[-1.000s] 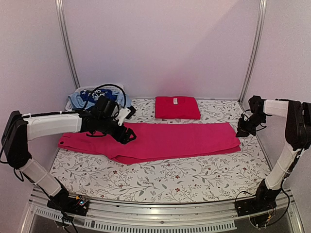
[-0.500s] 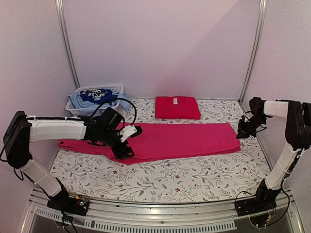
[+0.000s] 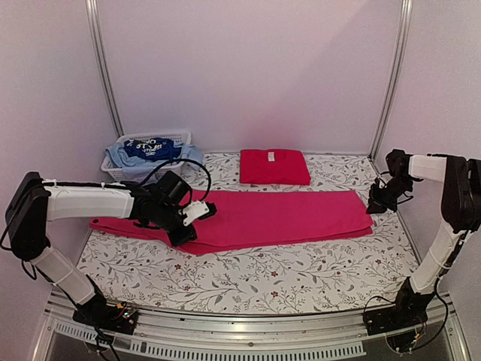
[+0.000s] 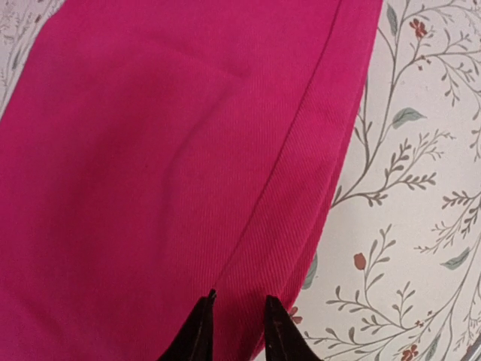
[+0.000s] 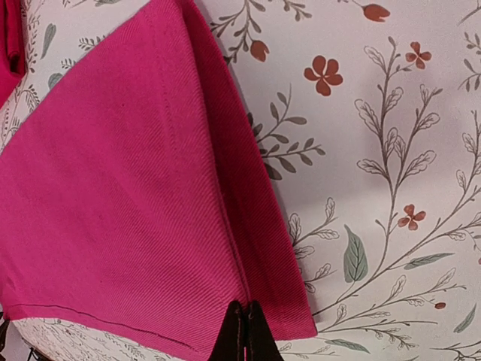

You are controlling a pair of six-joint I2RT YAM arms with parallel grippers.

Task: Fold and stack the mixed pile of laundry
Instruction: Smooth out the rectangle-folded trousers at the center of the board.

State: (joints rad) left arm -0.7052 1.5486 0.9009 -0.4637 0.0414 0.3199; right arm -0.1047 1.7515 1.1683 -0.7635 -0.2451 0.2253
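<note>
Pale lilac walls [image 3: 248, 68] and two metal posts [image 3: 101, 68] close in a table [image 3: 248, 278] covered in a white print of grey twigs and small red flowers. Across its middle lies the long pink-magenta cloth [image 3: 278, 216], flat and doubled over lengthwise, running left to right. Behind it, apart from it, a red piece [image 3: 274, 166] sits folded into a neat rectangle near the back wall. At the back left, light blue pieces [image 3: 120, 156] and a dark blue printed piece [image 3: 154, 148] are heaped in a white slatted basket [image 3: 113, 167].

The left gripper [image 4: 237, 331] is down at the pink cloth's near edge. Its tips stand narrowly apart with the folded edge between them; whether they pinch it cannot be told. The right gripper [image 5: 244, 331] is closed tip to tip at the cloth's right end corner, touching the upper layer.
</note>
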